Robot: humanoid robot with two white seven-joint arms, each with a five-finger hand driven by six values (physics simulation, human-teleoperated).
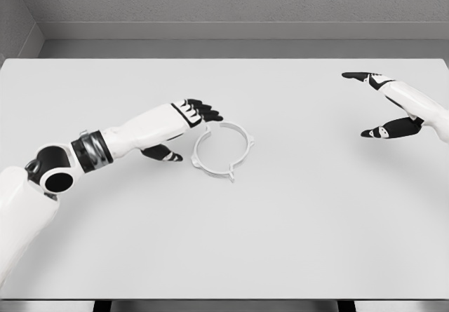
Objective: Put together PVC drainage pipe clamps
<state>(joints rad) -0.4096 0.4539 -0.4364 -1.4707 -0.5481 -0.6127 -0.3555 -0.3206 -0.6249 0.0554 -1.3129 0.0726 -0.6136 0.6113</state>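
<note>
The left hand is positioned at the left edge of the pipe clamp, fingers extended over the ring's upper-left rim and thumb lowered beside its lower-left side; the spread is moderate and nothing is gripped, though fingertip contact with the rim cannot be ruled out. The clamp lies flat on the white table, just left of centre, and appears as a near-closed ring with a small gap at the top and a projecting tab at the bottom. The right hand hovers well apart at the far right, fingers wide and empty. Judgement: the clamp halves appear mated; final closure or fastening remains unconfirmed.
</note>
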